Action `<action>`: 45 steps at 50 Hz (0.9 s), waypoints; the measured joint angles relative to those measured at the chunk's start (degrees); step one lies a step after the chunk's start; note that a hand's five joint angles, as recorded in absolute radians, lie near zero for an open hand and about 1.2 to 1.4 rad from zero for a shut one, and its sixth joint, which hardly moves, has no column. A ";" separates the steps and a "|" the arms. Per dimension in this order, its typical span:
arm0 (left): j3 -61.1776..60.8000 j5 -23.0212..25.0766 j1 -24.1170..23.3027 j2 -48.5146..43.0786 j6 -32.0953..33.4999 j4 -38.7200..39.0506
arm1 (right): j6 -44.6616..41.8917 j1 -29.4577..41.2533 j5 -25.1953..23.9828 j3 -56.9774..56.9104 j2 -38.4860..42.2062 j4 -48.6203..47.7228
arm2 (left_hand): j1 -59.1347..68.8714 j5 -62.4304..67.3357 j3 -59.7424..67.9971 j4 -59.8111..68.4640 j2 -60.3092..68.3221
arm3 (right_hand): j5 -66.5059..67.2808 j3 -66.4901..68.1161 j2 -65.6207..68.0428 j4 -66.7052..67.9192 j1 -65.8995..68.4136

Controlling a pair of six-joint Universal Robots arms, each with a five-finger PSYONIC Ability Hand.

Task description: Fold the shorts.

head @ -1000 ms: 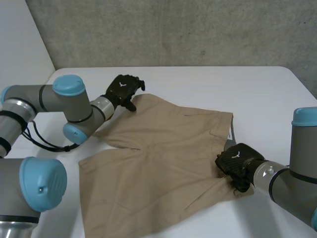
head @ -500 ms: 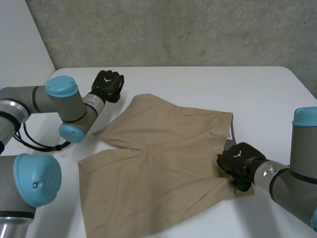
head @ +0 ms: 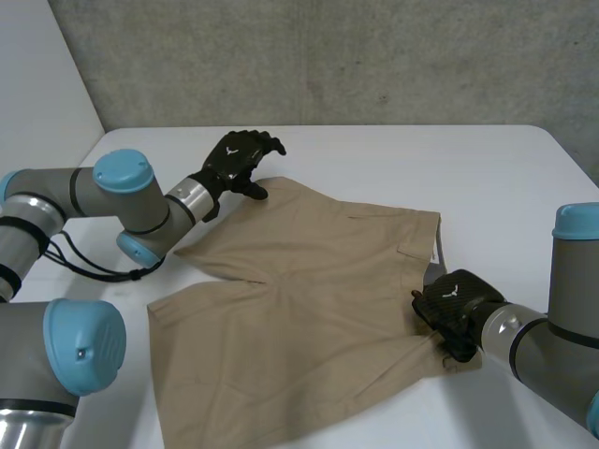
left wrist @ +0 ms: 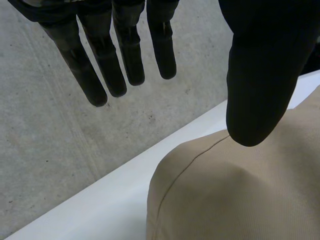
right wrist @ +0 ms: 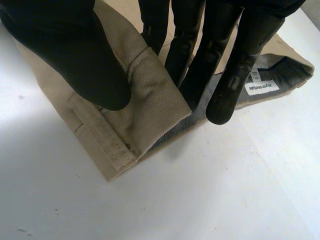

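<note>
Khaki shorts (head: 309,299): spread flat at the table (head: 421,159) middle, waistband toward its right edge. Soft, light cloth, likely limp; firmer hem and waistband corners suit gripping. Left robot hand (head: 239,161): fingers straight, empty, over the far leg hem. Right robot hand (head: 449,304): pinching the waistband corner.

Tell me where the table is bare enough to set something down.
Free: the far strip of table between shorts and wall, and the right side past the waistband. Crowded: the left, by the left arm, and near right, where the right robot hand pinches them.
</note>
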 measured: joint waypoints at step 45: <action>-75.70 -21.95 -1.71 64.46 10.30 -9.86 | 24.00 0.60 0.44 -5.52 -1.89 -6.05 | -5.85 -7.64 -6.31 -7.33 -6.83 | 0.00 0.00 0.00 0.01 0.00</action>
